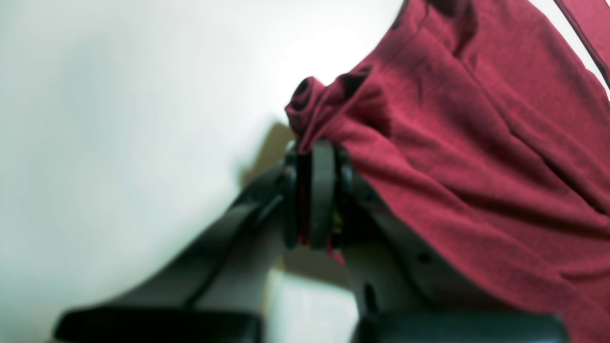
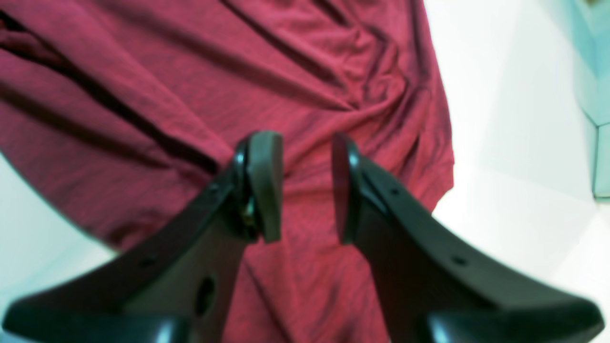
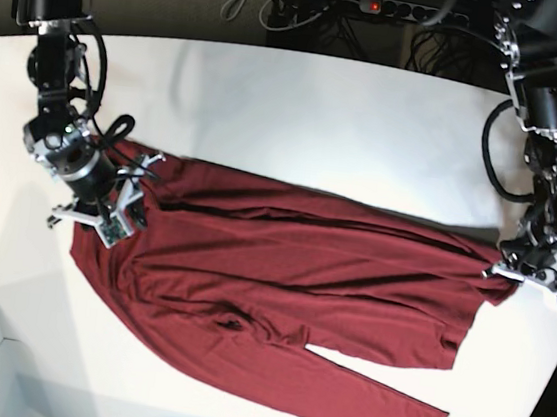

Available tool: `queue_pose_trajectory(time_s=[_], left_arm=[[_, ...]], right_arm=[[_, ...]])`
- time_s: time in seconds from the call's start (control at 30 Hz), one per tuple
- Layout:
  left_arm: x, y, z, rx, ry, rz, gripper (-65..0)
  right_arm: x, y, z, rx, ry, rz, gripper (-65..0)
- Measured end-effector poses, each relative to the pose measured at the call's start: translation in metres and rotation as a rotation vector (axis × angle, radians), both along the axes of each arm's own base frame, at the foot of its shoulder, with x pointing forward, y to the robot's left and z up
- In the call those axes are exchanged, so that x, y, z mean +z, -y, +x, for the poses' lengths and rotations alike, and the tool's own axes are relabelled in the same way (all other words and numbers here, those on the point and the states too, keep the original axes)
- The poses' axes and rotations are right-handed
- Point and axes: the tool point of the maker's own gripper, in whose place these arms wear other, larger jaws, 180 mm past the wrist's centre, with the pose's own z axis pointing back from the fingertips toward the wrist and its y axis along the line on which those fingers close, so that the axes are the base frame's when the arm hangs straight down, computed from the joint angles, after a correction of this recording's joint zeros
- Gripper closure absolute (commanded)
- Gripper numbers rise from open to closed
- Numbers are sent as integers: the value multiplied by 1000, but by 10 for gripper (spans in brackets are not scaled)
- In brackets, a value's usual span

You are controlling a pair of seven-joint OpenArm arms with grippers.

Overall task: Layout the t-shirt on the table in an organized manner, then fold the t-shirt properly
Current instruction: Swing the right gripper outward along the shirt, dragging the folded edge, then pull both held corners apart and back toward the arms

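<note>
the t-shirt (image 3: 279, 289) lies spread across the table (image 3: 300, 110), sleeve trailing toward 5 o'clock. left gripper (image 1: 317, 147) is clamped on a bunched fabric edge (3 o'clock side in base view). right gripper (image 2: 305, 186) hangs over the cloth at 9 o'clock, jaws apart, holding nothing.

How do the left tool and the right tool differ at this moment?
The left tool is shut and pinches a bunched edge of the shirt; the right tool stands open with nothing between its pads. The left holds one end of the shirt, the right hangs over the other. Both are black.
</note>
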Motion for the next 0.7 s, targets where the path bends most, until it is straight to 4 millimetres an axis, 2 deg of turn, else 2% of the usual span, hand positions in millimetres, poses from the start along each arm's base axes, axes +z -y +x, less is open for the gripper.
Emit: queue_pose_trajectory(time_s=[0.2,0.3,0.43,0.7], left_arm=[[4,-3,1,1,7,9,-2],[5,-3,3,1,11,8,-2],[13,-3,10,2,33,10,-2],[12,-3,9,1,27,7,-2]], right_arm=[[-26,2,-44,19,-87,-26,-194],[-32,4,-52,26,-104,-29,-194],[-56,17,-60,-3,-175,-38,-194],[-57,32,-43,-49,-170,-32,-194]])
